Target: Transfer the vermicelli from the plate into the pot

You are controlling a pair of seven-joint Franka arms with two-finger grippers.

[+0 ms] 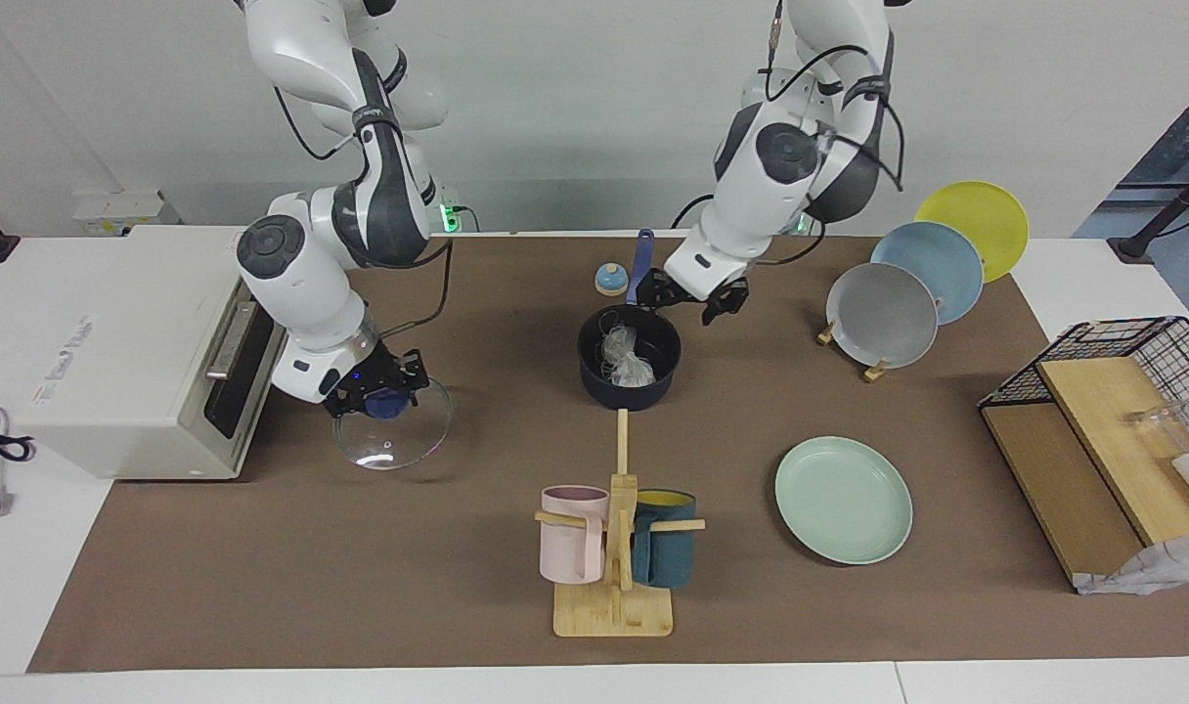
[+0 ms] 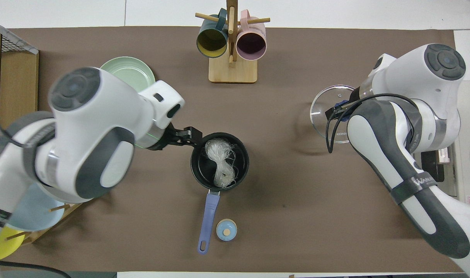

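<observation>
Now vermicelli (image 1: 626,358) inside pot (image 1: 594,376) rim (plate (image 1: 842,500) bare).

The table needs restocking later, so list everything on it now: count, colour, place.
vermicelli: one clump, whitish, in the pot
pot: one, dark navy, blue handle, mid-table
plate: one, mint green, bare, toward the left arm's end
racked plates: three, grey, light blue, yellow, on a stand
mugs: two, pink and dark teal, on a wooden tree
small knob: one, light blue, beside the pot handle
glass lid: one, clear, blue knob, held up
oven: one, white, at the right arm's end
wire basket: one, black, at the left arm's end
left gripper: open, raised beside the pot
right gripper: shut on the lid's knob
</observation>
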